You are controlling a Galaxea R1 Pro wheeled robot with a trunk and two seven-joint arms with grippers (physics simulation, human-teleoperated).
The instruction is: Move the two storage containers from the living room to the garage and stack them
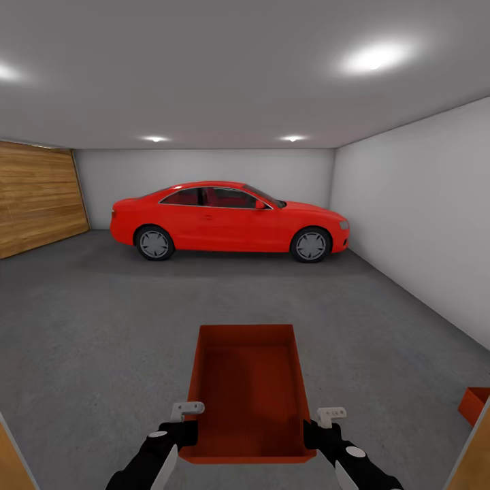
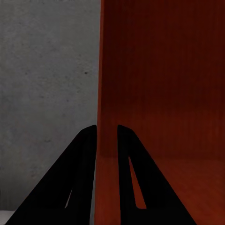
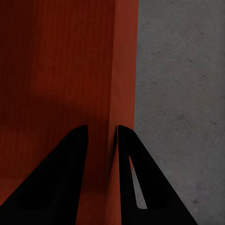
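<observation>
In the garage, the storage container (image 1: 248,391) hung at six o'clock above the floor (image 1: 88,340); the left end effector (image 2: 107,140) pinched its left wall, the right end effector (image 3: 102,140) its right wall. A second container (image 1: 474,403) sat at four o'clock; the red car (image 1: 230,219) stood at twelve.

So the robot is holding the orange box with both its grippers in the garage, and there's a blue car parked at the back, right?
Almost. The car is red, not blue, as the head view shows. The rest holds: the left gripper and the right gripper each pinch a side wall of the orange box above the grey garage floor.
</observation>
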